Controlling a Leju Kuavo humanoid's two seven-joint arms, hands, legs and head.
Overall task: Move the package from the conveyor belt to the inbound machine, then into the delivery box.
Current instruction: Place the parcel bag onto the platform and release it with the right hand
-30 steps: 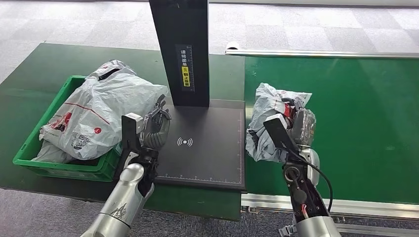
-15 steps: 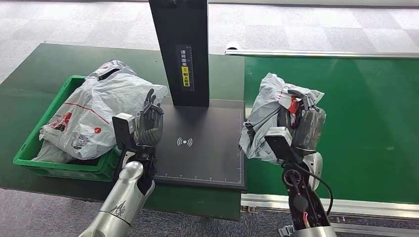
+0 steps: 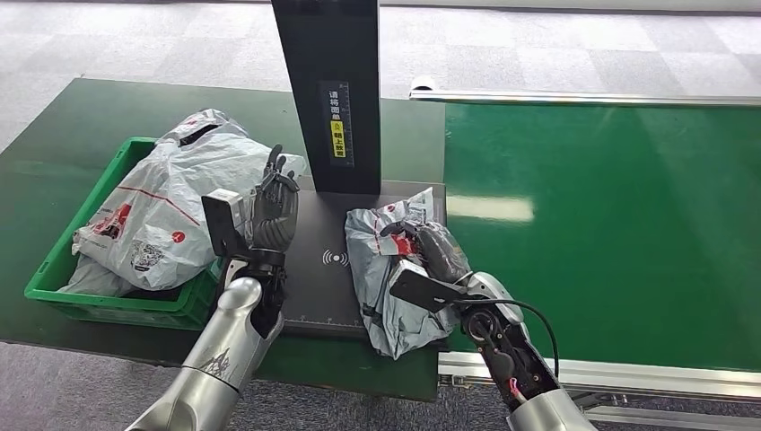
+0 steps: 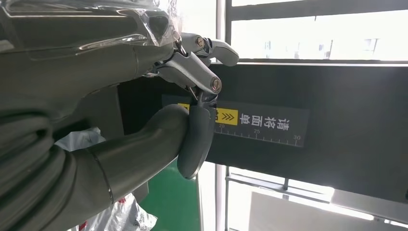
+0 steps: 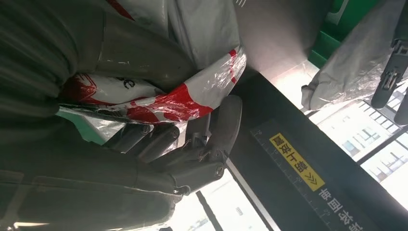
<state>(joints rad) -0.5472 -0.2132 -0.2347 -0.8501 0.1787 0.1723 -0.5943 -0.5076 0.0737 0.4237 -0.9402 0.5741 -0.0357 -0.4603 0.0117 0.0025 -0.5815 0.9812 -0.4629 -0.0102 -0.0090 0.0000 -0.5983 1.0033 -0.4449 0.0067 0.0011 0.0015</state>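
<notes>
From the head view, the grey package (image 3: pixel 386 269) lay on the near right part of the inbound machine's (image 3: pixel 314 296) black platform, its long axis running near to far and its near end over the platform's front edge. The right hand (image 3: pixel 431 256) grasped it from the right side, fingers wrapped over the red-taped bulge. The left hand (image 3: pixel 269 211) stood raised at the platform's left edge, fingers upright and apart, holding nothing; it sat between the package and the green delivery box (image 3: pixel 54 274), which lay further left and already held a large white bag (image 3: pixel 170 206). So the package lay to the right of the left hand, which was the hand nearer the box.

In the left wrist view, the left hand (image 4: pixel 144 96) was released, fingers spread before the machine's black post (image 4: pixel 337 96).

In the right wrist view, the right hand (image 5: pixel 183 149) clasped the package (image 5: pixel 202 33) above the black platform (image 5: pixel 288 168).
</notes>
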